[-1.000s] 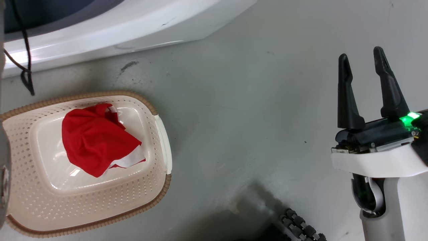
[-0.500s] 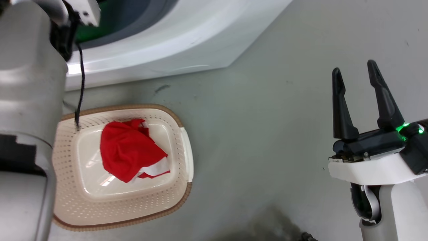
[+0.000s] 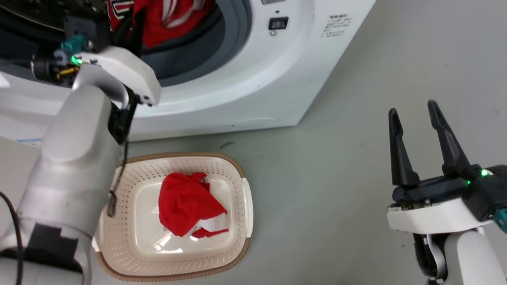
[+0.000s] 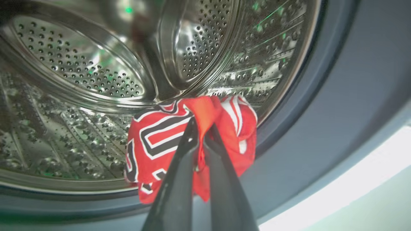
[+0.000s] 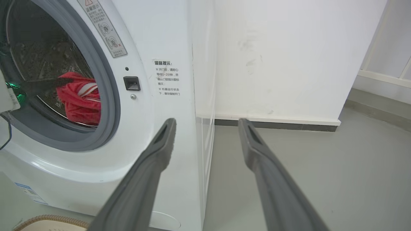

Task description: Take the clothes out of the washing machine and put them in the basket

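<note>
The left arm (image 3: 75, 158) hid the left rim of the basket (image 3: 247, 206), the head view's top edge cut off the jersey (image 3: 166, 19), print on the washer (image 3: 277, 79) was too small to read, and the blurred tips of the left end effector (image 4: 199, 130) were buried in cloth.

Head looks down, both wrists face the washing machine (image 5: 167, 38), left nearest

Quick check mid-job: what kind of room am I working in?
Probably a laundry corner in a plain indoor room, perhaps a test space: a front-loading washer stands on a bare grey floor, a laundry basket sits before it, and the wall is white.
</note>
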{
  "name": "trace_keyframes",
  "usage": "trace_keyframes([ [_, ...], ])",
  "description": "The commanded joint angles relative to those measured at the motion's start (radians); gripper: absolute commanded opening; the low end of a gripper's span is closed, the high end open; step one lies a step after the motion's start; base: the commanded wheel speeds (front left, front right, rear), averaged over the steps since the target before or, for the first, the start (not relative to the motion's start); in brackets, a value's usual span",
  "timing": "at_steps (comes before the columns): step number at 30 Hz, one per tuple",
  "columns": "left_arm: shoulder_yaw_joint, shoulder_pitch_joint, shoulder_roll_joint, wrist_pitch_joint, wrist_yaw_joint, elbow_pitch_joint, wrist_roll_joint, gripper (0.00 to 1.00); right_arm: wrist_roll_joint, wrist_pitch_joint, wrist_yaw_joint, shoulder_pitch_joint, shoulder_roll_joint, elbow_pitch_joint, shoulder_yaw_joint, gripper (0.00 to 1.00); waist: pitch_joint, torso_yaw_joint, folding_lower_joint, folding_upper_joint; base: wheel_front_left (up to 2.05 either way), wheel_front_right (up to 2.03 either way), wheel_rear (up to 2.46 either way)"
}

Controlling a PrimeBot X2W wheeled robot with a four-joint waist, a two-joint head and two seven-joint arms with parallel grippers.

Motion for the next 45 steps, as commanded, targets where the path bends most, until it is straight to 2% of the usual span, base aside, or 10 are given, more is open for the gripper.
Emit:
trace_keyframes([
  [1, 0.014, 0.061, 0.001, -0.007, 0.011, -0.069, 0.001, 0.00, -0.008, -0.002, -0.001, 0.022, 0.001, 0.007, -0.001, 1.00, -0.057, 0.028, 0.0001, -0.0001, 0.00, 0.00, 0.00],
  [10, 0.026, 0.294, 0.031, -0.006, 0.066, -0.375, 0.032, 0.00, -0.018, -0.002, -0.001, 0.084, 0.001, 0.025, 0.009, 1.00, -0.174, 0.059, 0.0001, -0.0001, 0.00, 0.00, 0.00],
  [18, 0.026, 0.426, 0.081, 0.040, 0.124, -0.648, 0.039, 0.00, -0.023, -0.002, -0.001, 0.124, 0.001, 0.033, 0.010, 1.00, -0.240, 0.080, 0.0001, -0.0001, 0.00, 0.00, 0.00],
  [19, 0.026, 0.426, 0.081, 0.040, 0.124, -0.648, 0.039, 0.00, -0.023, -0.002, -0.001, 0.124, 0.001, 0.033, 0.010, 1.00, -0.240, 0.080, 0.0001, -0.0001, 0.00, 0.00, 0.00],
  [30, 0.049, 0.592, 0.152, 0.115, 0.218, -0.986, 0.040, 0.00, -0.020, -0.002, -0.001, 0.177, 0.001, 0.042, 0.029, 1.00, -0.319, 0.102, 0.0001, -0.0001, 0.00, 0.00, 0.00],
  [38, 0.058, 0.706, 0.189, 0.147, 0.263, -1.124, 0.039, 0.00, -0.022, -0.002, -0.001, 0.186, 0.001, 0.035, 0.034, 1.00, -0.330, 0.104, 0.0001, -0.0001, 0.00, 0.00, 0.00],
  [45, 0.040, 0.823, 0.186, 0.138, 0.284, -1.131, 0.015, 0.00, -0.027, -0.002, -0.001, 0.172, 0.001, 0.027, 0.029, 1.00, -0.300, 0.104, 0.0001, -0.0001, 0.00, 0.00, 0.00],
])
